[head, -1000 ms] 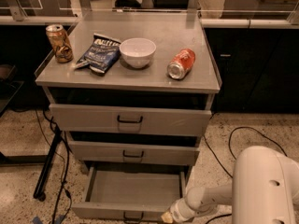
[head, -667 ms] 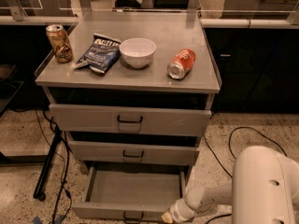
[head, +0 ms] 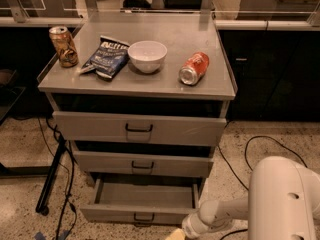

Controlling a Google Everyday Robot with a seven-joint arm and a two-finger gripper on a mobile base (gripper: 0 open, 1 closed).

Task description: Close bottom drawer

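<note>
Bottom drawer [head: 138, 216] stands pulled out toward the near side. Gripper [head: 176, 233] sits low, just near-right of drawer front, prob. positioned to push it in; its state can't be told.

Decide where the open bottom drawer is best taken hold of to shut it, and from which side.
Take the black wire handle at the middle of the front of the bottom drawer, coming from the front: it stands pulled out, so a central hold should push it in straight. The gripper sits low, near the front's right end.
</note>
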